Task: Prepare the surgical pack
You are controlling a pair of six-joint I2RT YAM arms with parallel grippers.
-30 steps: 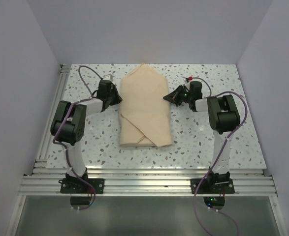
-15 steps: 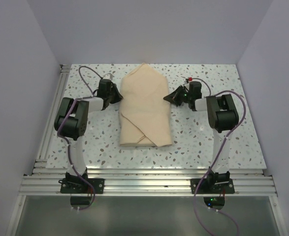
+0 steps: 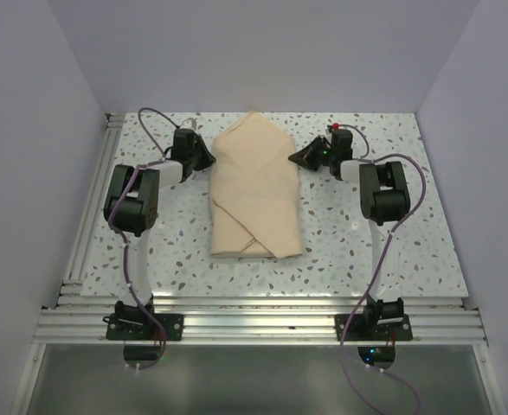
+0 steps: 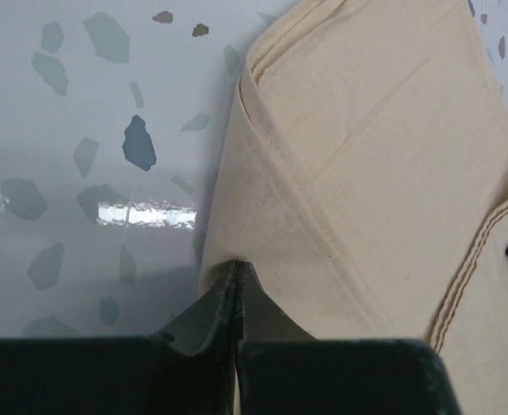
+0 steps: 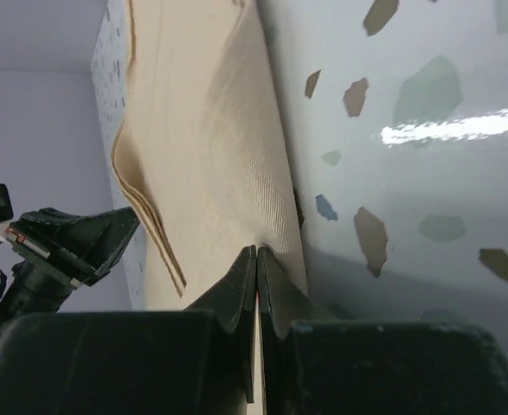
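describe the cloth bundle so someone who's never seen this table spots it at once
Start from the speckled white table. In its middle, between the left gripper and the right gripper, lies the tan cloth bundle. It is the only soft, plain tan thing, folded into a long parcel with a pointed far end and overlapping flaps.

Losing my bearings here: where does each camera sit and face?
Top external: above, behind the bases, looking down on table and tan cloth bundle; both arms show.
Left wrist: faces the bundle's left edge; shut left gripper shows.
Right wrist: faces its right edge; shut right gripper shows.
Shared: all see the bundle; right wrist also catches the left gripper.
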